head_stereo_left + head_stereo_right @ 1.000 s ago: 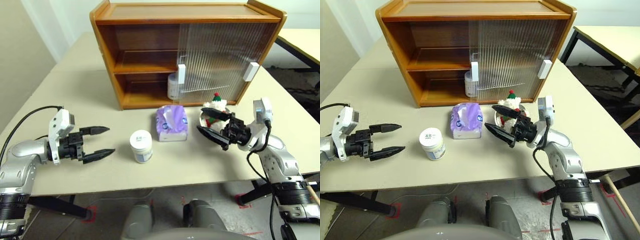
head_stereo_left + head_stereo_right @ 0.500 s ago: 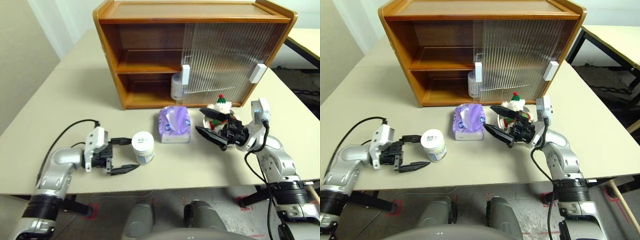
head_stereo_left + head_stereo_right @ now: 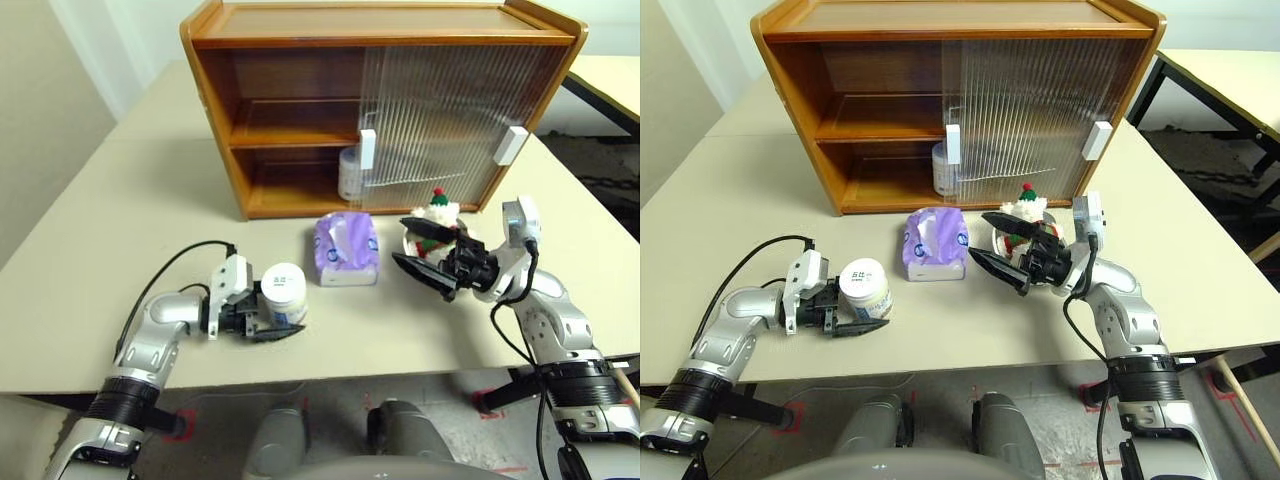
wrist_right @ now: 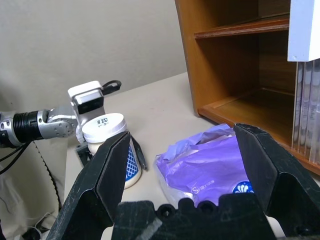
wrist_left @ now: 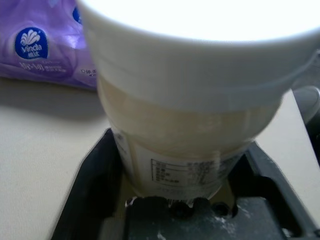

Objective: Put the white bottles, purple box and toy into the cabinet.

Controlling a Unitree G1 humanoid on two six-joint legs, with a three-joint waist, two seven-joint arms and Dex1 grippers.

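Risk: left pincer [image 3: 268,322], low left of frame, brackets the white bottle [image 3: 284,293] on the surface [image 3: 150,200] without a confirmed clamp; a slip could topple it. Right pincer [image 3: 420,250] hangs open.

Cabinet [image 3: 300,40] left half open, both shelves reachable; sliding door [image 3: 440,110] covers right half. One jar [image 3: 349,173] on lower shelf at door edge. Tissue pack [image 3: 346,248] just before the opening. Bare table [image 3: 160,200] front-left of cabinet.
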